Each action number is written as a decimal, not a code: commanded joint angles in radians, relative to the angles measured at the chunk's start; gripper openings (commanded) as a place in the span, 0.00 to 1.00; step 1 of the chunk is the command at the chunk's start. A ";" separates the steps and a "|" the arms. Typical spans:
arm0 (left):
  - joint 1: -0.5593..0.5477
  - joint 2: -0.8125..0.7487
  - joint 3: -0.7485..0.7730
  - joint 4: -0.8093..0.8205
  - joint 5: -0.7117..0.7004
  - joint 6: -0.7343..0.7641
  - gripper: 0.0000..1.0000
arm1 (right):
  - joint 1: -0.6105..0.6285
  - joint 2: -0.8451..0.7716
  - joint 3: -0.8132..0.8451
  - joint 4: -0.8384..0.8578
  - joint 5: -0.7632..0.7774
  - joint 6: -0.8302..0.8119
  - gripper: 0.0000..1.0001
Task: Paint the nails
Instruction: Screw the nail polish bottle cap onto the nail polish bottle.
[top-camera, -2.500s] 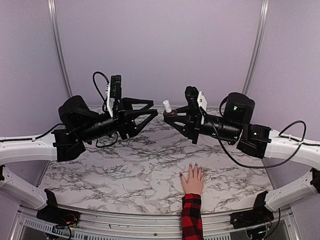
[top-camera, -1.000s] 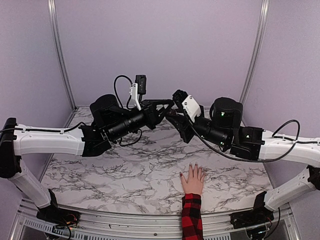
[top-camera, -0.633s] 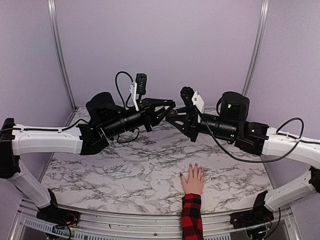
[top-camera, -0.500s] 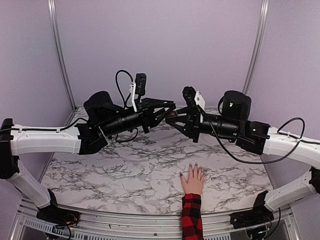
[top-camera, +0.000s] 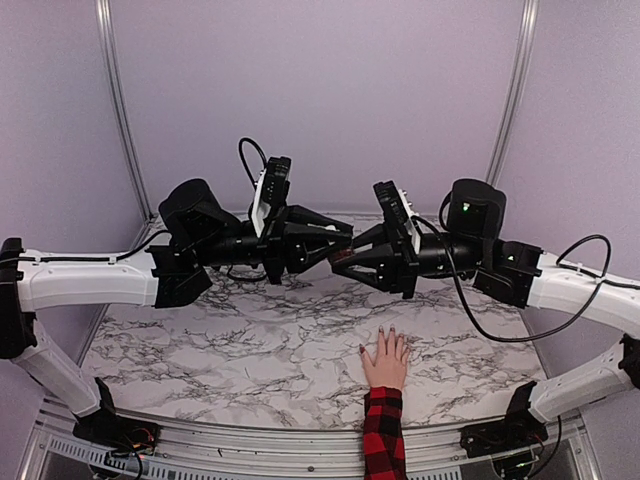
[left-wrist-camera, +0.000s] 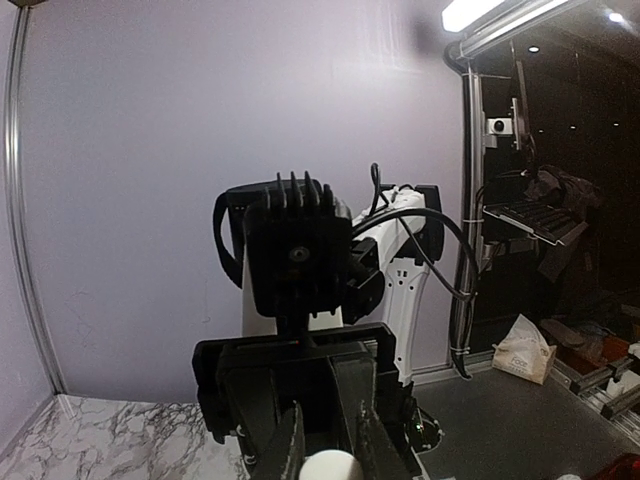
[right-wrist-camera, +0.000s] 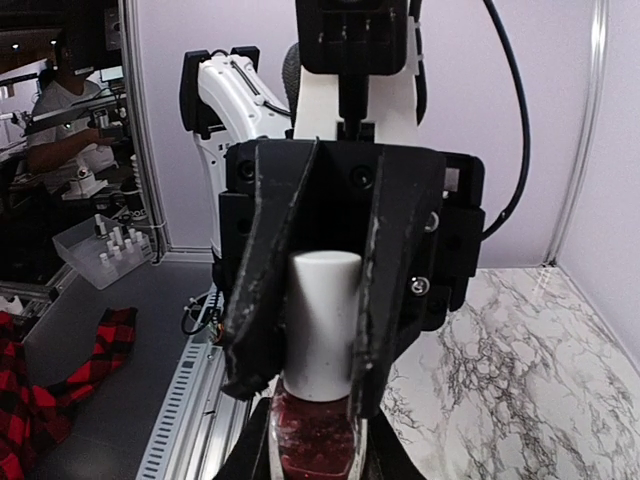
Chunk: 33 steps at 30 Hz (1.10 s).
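A pale hand in a red-and-black plaid sleeve lies flat on the marble table near the front edge. Its dark nails point away from me. My two grippers meet tip to tip high above the table's middle. My right gripper is shut on the dark red glass of a nail-polish bottle. My left gripper is shut on its white cap, and the left fingers flank that cap. In the top view the bottle is hidden between the fingers.
The marble table is ringed by purple walls with metal posts. A metal rail runs along the near edge by the arm bases. Both arms span the air well above the hand.
Both wrists have rolled, and the joined grippers have sunk slightly toward the table's middle. Earlier the right gripper held the capped bottle alone with the left apart. The hand has not moved.
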 joint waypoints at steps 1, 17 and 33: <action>-0.045 0.037 -0.011 -0.105 0.131 -0.053 0.00 | 0.031 0.027 0.056 0.161 -0.217 -0.049 0.00; -0.015 -0.085 -0.061 -0.156 -0.255 -0.030 0.31 | 0.024 -0.003 0.024 0.103 0.305 -0.083 0.00; -0.014 -0.035 -0.009 -0.171 -0.580 -0.136 0.26 | 0.095 0.044 0.048 0.035 0.803 -0.165 0.00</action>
